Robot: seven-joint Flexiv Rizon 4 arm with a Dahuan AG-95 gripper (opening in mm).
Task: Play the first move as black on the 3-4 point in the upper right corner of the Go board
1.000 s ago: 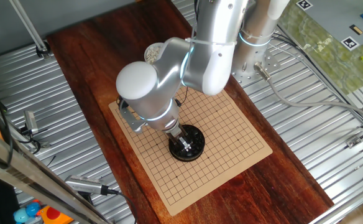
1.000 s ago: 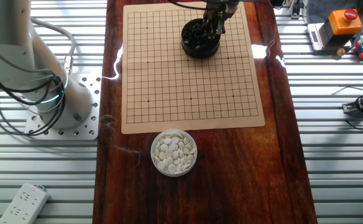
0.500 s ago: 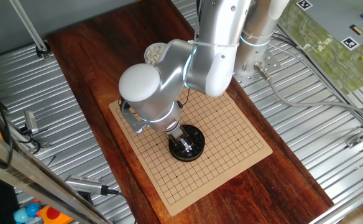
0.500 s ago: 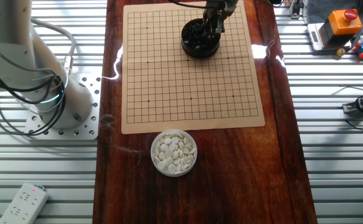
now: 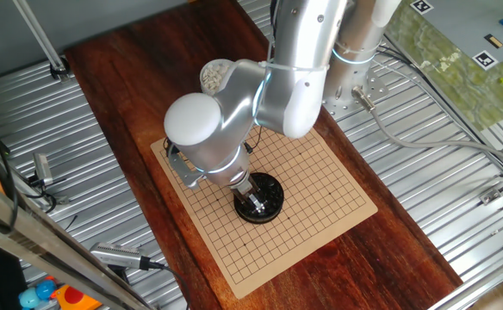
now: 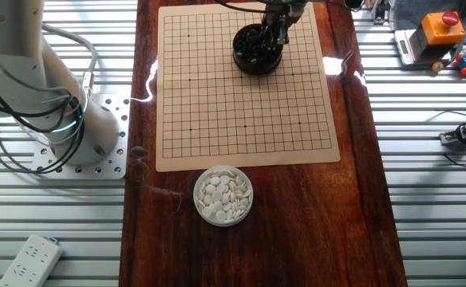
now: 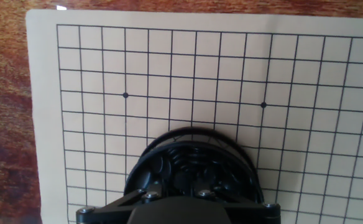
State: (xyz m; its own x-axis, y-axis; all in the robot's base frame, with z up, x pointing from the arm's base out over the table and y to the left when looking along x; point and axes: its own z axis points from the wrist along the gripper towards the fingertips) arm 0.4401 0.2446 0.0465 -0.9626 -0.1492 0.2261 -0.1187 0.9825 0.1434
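White stones fill a round bowl [image 6: 223, 195] on the dark wooden desk [image 6: 361, 207], nearest the other fixed camera and just clear of the Go board [image 6: 217, 119]. Beyond it the grid lies bare to the far rows, where a black bowl [image 6: 257, 53] of black stones [image 7: 184, 167] sits on the lines. The end effector [image 6: 278, 33] reaches into that bowl; whether its fingers are parted or hold a stone cannot be told. Ribbed metal flanks the desk both sides.
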